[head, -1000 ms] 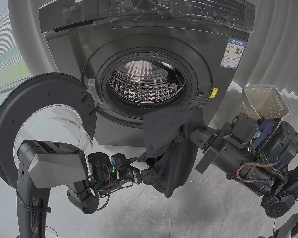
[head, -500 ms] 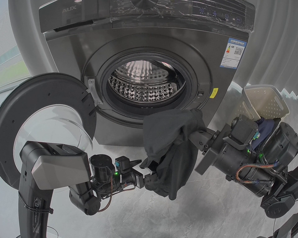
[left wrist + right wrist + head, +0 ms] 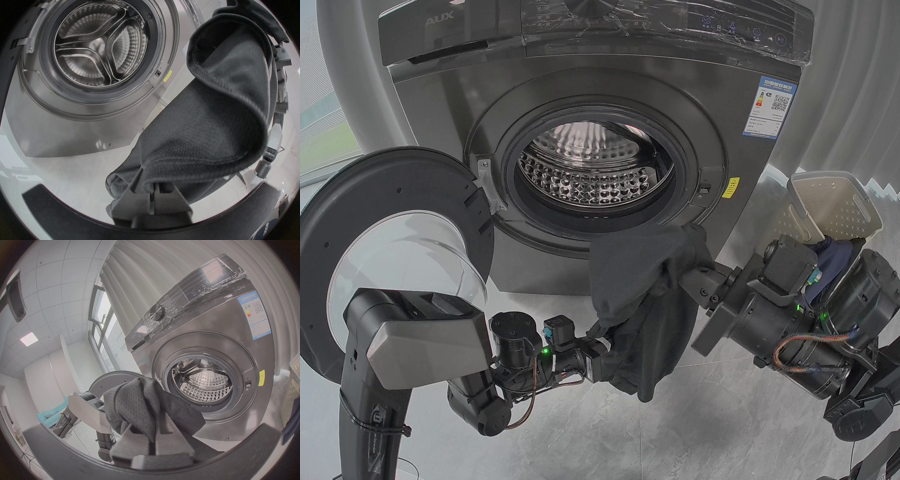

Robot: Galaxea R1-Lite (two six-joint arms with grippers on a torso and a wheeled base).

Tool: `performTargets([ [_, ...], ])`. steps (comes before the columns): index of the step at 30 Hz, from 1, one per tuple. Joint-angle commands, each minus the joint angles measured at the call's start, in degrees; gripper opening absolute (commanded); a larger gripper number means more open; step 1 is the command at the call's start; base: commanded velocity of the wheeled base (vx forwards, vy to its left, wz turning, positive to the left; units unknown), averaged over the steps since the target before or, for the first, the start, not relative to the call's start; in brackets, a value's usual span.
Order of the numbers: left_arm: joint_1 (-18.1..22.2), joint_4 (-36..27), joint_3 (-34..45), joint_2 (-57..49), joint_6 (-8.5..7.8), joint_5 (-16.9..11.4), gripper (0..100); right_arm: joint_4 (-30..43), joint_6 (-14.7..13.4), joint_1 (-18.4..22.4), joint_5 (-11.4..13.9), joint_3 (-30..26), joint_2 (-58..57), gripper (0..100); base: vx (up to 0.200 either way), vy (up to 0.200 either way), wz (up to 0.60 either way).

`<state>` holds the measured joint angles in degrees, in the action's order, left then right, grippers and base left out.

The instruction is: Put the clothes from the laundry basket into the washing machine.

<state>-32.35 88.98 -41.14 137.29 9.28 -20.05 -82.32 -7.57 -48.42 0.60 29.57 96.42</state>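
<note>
The dark cloth [image 3: 640, 294] hangs mid-frame, under the washer [image 3: 444, 112] hole. The left gripper [image 3: 607, 361] pinches it low and the right gripper [image 3: 686, 275] pinches it high.

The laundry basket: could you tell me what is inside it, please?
A blue garment lies in the laundry basket; the right arm covers whatever lies lower.

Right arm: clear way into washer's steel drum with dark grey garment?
Probably yes: the round windowed door is swung wide and nothing stands between the right gripper and the steel drum. But the left gripper is also shut on the dark grey garment and may tether it.
</note>
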Motion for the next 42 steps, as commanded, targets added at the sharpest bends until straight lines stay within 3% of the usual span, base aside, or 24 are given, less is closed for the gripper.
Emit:
performTargets([
  [1, 0.10, 0.58, 0.10, -0.27, 0.04, 0.10, 0, -0.12, 0.01, -0.01, 0.02, -0.22, 0.09, 0, 0.000, 0.000, 0.00],
  [9, 3.53, 0.58, 1.59, -3.52, -0.22, 0.63, 0, -0.38, 0.01, 1.14, -0.07, -0.92, -0.26, 0, 0.000, 0.000, 0.00],
  [10, 5.99, 0.49, 3.61, -7.92, -0.05, 0.63, 0, -0.21, -0.08, 1.84, -0.16, -1.19, -0.35, 0, 0.000, 0.000, 0.00],
  [14, 8.54, 0.32, 8.71, -16.53, 0.74, 0.54, 0, -0.29, -0.08, 2.63, -0.16, -1.54, -0.26, 0, 0.000, 0.000, 0.00],
  [25, 9.50, 0.14, 20.49, -36.66, 1.97, 0.72, 0, -0.38, -1.22, 4.39, -1.92, -1.45, 0.00, 0, 0.000, 0.000, 0.00],
  [27, 10.21, 0.14, 21.02, -39.73, 3.29, 0.72, 0, -0.47, -1.75, 5.62, -2.00, -1.54, 0.09, 0, 0.000, 0.000, 0.00],
  [30, 10.47, 0.05, 21.63, -45.01, 6.98, 0.81, 0, -0.56, -2.01, 7.20, -2.00, -1.54, 0.26, 0, 0.000, 0.000, 0.00],
  [33, 10.47, 0.05, 21.37, -48.17, 9.27, 1.16, 0, -0.47, -2.01, 8.43, -2.00, -1.36, 0.97, 0, 0.000, 0.000, 0.00],
  [39, 10.47, 0.05, 19.70, -49.22, 9.62, 2.74, 0, -0.73, -2.10, 10.45, -1.92, -1.19, 2.99, 0, 0.000, 0.000, 0.00],
  [42, 11.96, 0.05, 18.99, -49.31, 9.53, 3.09, 0, -1.17, -3.59, 10.63, -1.48, -0.92, 3.78, 0, 0.000, 0.000, 0.00],
])
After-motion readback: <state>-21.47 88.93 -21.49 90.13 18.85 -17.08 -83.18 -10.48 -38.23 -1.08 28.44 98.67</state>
